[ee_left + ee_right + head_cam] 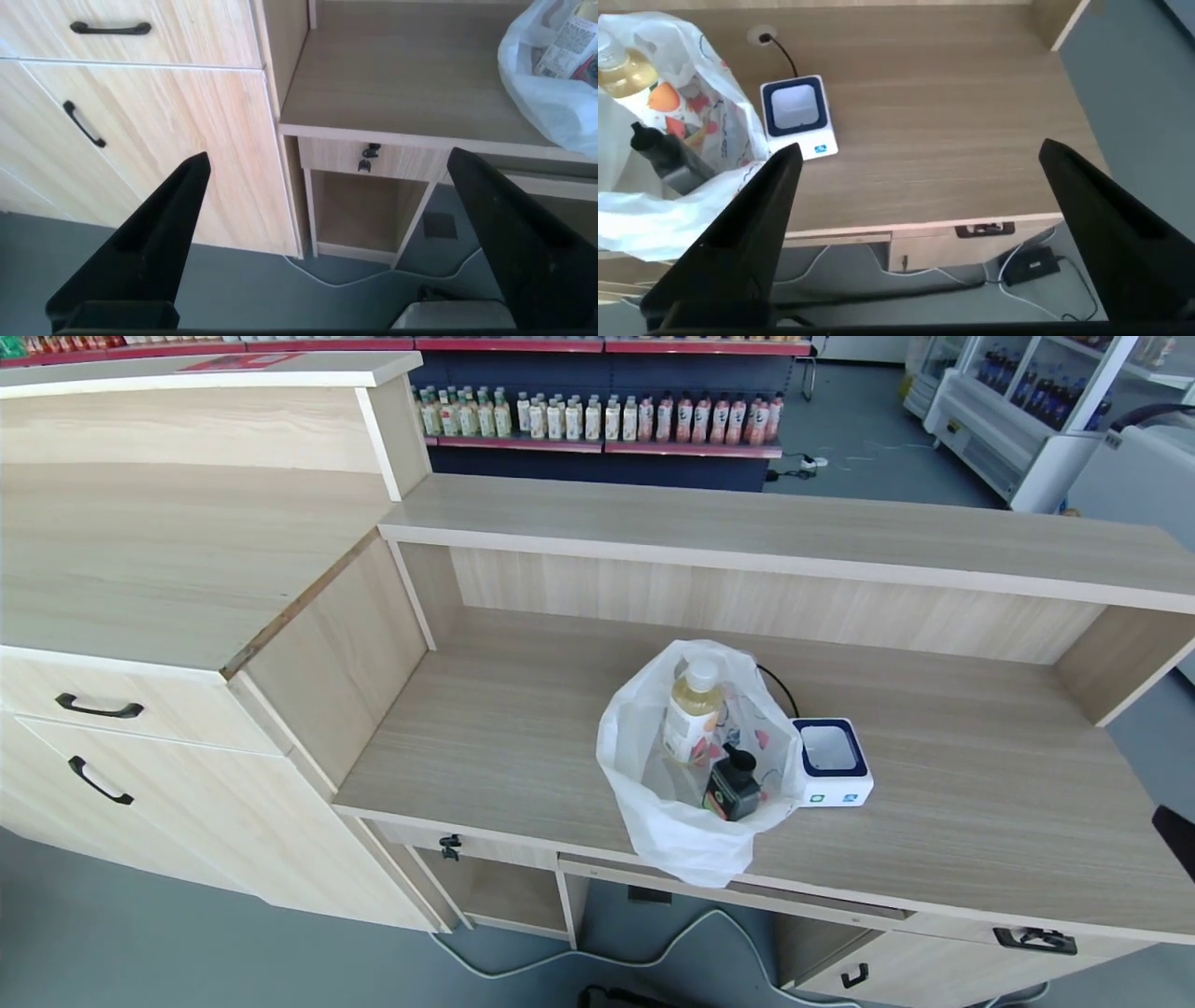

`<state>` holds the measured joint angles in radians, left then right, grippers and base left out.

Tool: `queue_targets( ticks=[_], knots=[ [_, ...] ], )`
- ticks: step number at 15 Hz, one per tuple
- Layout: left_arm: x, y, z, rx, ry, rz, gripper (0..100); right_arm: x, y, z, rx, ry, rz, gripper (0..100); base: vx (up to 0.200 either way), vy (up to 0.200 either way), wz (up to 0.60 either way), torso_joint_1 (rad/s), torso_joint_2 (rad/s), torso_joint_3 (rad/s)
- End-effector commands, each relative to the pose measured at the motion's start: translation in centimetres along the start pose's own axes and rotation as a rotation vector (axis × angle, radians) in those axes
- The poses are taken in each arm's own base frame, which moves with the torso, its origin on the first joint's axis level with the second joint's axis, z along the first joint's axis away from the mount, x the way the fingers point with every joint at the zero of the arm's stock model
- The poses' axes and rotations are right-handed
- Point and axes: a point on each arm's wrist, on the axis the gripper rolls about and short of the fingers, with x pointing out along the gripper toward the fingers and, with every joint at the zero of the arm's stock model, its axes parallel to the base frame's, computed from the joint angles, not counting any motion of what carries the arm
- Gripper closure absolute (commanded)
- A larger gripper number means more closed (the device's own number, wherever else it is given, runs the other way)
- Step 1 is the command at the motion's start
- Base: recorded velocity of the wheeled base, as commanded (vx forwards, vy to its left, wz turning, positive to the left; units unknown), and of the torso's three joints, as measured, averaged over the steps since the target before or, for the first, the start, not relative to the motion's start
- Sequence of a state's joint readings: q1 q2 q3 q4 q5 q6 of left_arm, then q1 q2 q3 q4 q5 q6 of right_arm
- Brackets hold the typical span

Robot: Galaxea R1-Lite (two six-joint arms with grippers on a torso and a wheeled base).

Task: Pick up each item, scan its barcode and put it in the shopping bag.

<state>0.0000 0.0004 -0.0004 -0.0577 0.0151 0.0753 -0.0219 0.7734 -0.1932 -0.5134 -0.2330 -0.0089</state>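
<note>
A white plastic shopping bag [686, 831] stands open on the wooden counter [523, 737], near its front edge. Inside it lean a juice bottle with a white cap [694, 709] and a small dark bottle [733, 786]. Right beside the bag sits the white and blue barcode scanner [831, 761], its cable running back behind the bag. My left gripper [327, 187] hangs open above counter level, left of the bag [551, 79]. My right gripper [920, 177] is open, held back from the counter's front edge, with the scanner [796, 112] and bag [668, 210] beyond it.
The counter has a raised back shelf [784, 537] and side walls. A taller cabinet with drawers [121, 709] stands to the left. A small keyed drawer [369, 159] sits under the counter front. Store shelves with drink bottles [597, 418] line the room behind.
</note>
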Motion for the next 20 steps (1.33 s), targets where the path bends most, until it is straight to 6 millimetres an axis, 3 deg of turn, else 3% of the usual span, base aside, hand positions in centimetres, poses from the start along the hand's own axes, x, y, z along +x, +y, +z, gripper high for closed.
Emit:
queue_targets(
  ticks=[1, 2, 6, 12, 17, 20],
  knots=[
    [0.0, 0.0, 0.0, 0.0, -0.001, 0.0, 0, -3.1, -0.8, -2.9, 0.003, -0.041, -0.032, 0, 0.0, 0.0, 0.0, 0.0, 0.0, 0.0],
    [0.0, 0.0, 0.0, 0.0, -0.002, 0.0, 0, -4.6, -1.1, -5.1, -0.022, -0.048, -0.021, 0, 0.0, 0.0, 0.0, 0.0, 0.0, 0.0],
    [0.0, 0.0, 0.0, 0.0, -0.001, -0.001, 0, -8.3, -2.0, -9.4, -0.042, -0.028, 0.008, 0, 0.0, 0.0, 0.0, 0.0, 0.0, 0.0],
    [0.0, 0.0, 0.0, 0.0, -0.001, 0.0, 0, -8.9, -2.1, -9.7, 0.019, -0.107, 0.02, 0, 0.0, 0.0, 0.0, 0.0, 0.0, 0.0],
    [0.0, 0.0, 0.0, 0.0, -0.002, 0.0, 0, -8.9, -2.1, -9.7, 0.197, -0.105, 0.031, 0, 0.0, 0.0, 0.0, 0.0, 0.0, 0.0],
    [0.0, 0.0, 0.0, 0.0, -0.002, 0.0, 0, -8.9, -1.9, -9.8, 0.163, -0.089, 0.117, 0, 0.0, 0.0, 0.0, 0.0, 0.0, 0.0]
  ],
)
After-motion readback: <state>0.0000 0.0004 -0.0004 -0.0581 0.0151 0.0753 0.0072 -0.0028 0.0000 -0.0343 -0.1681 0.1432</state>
